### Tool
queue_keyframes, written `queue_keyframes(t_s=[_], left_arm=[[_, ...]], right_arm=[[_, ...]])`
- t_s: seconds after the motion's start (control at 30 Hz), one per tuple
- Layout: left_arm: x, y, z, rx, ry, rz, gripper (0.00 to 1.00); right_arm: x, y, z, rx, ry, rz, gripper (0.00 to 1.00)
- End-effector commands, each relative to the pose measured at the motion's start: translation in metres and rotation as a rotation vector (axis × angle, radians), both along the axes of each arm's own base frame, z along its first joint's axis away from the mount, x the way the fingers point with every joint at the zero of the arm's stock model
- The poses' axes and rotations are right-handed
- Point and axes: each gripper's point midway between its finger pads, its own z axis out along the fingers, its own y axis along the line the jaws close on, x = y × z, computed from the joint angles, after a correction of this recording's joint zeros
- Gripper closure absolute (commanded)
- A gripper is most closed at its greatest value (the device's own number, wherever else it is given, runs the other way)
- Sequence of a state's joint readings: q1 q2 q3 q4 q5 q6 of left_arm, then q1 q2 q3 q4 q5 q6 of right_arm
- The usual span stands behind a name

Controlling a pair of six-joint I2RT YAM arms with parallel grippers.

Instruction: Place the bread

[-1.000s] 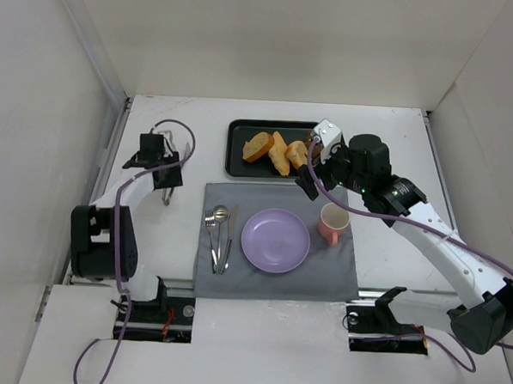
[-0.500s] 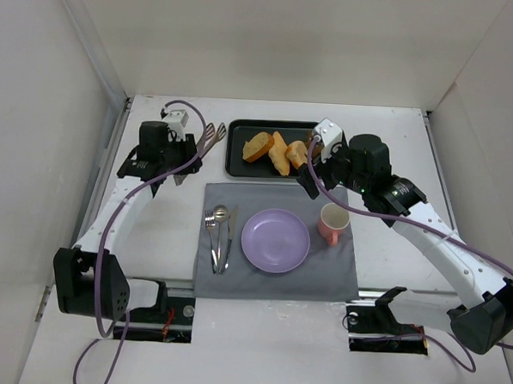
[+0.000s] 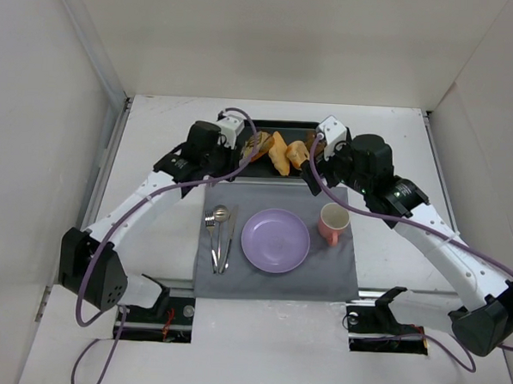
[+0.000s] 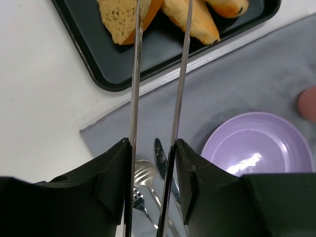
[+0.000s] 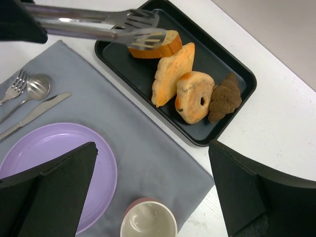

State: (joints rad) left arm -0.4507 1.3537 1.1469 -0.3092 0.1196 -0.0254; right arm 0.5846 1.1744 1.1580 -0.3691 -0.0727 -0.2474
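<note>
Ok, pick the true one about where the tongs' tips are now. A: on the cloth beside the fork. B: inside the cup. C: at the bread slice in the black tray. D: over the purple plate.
C: in the right wrist view the tongs end over the bread at one end of the black tray, well away from the purple plate.

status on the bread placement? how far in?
Done: left gripper holds the tongs. In hand: tong tips are over the bread, which lies in the tray. Left: grip it, carry it, presumably to the bare plate, release.
</note>
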Motion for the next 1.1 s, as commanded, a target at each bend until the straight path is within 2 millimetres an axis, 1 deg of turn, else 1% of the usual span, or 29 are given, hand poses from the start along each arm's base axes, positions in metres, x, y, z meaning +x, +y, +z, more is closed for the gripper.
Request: queue_keyframes(t_s=[0.0,0.03,0.07,0.13,0.17,0.2,0.23,0.33,0.37,0.4,0.43,0.47,0.57,0.63,0.67,0.7,0.73,0.8,0.9,1.03,1.07], left_arm=[[0.004,0.003,0.024,0.095,-0.118,0.018,0.64],[0.002,0.002,0.020,0.110,-0.116,0.021,0.64],[0.000,0.007,0.021,0.140,-0.133,0.039,0.64],[-0.006,0.002,0.021,0.163,-0.149,0.023,0.64],[-0.007,0.006,0.021,0.197,-0.165,0.045,0.64],[-0.008,0.005,0.021,0.209,-0.173,0.049,0.64],[-0.014,-0.001,0.018,0.233,-0.180,0.028,0.64],[-0.014,0.004,0.010,0.328,-0.197,0.062,0.64],[-0.017,-0.001,-0.001,0.365,-0.188,0.052,0.64],[-0.015,0.003,-0.003,0.409,-0.198,0.076,0.64],[-0.015,0.002,-0.006,0.427,-0.198,0.079,0.64],[-0.016,0.002,-0.016,0.456,-0.183,0.075,0.64],[-0.015,0.000,-0.017,0.477,-0.192,0.073,0.64],[-0.013,0.003,-0.026,0.509,-0.191,0.080,0.64],[-0.013,0.003,-0.026,0.509,-0.191,0.080,0.64],[-0.012,0.004,-0.032,0.530,-0.189,0.077,0.64],[-0.010,0.003,-0.031,0.522,-0.196,0.080,0.64],[-0.006,0.004,-0.037,0.550,-0.195,0.086,0.64],[-0.004,0.002,-0.039,0.556,-0.198,0.081,0.64],[-0.003,-0.002,-0.050,0.565,-0.179,0.065,0.64],[-0.002,-0.003,-0.049,0.559,-0.185,0.068,0.64]], right_arm=[[0.003,0.000,0.025,0.040,-0.087,-0.016,0.00],[0.003,0.000,0.025,0.040,-0.087,-0.016,0.00],[0.003,0.000,0.025,0.040,-0.087,-0.016,0.00],[0.003,0.000,0.025,0.040,-0.087,-0.016,0.00],[0.003,0.000,0.025,0.040,-0.087,-0.016,0.00],[0.003,0.000,0.025,0.040,-0.087,-0.016,0.00],[0.003,0.000,0.025,0.040,-0.087,-0.016,0.00],[0.003,0.000,0.025,0.040,-0.087,-0.016,0.00],[0.003,0.000,0.025,0.040,-0.087,-0.016,0.00],[0.003,0.000,0.025,0.040,-0.087,-0.016,0.00],[0.003,0.000,0.025,0.040,-0.087,-0.016,0.00],[0.002,-0.001,0.029,0.045,-0.094,-0.016,0.00],[0.002,-0.001,0.029,0.045,-0.094,-0.016,0.00],[0.002,-0.001,0.029,0.045,-0.094,-0.016,0.00],[0.002,-0.001,0.029,0.045,-0.094,-0.016,0.00],[0.002,-0.001,0.029,0.045,-0.094,-0.016,0.00],[0.002,-0.001,0.029,0.045,-0.094,-0.016,0.00],[0.000,-0.002,0.032,0.051,-0.102,-0.016,0.00],[0.001,-0.003,0.032,0.048,-0.103,-0.025,0.00],[0.001,-0.003,0.032,0.048,-0.103,-0.025,0.00],[0.001,-0.003,0.032,0.048,-0.103,-0.025,0.00]])
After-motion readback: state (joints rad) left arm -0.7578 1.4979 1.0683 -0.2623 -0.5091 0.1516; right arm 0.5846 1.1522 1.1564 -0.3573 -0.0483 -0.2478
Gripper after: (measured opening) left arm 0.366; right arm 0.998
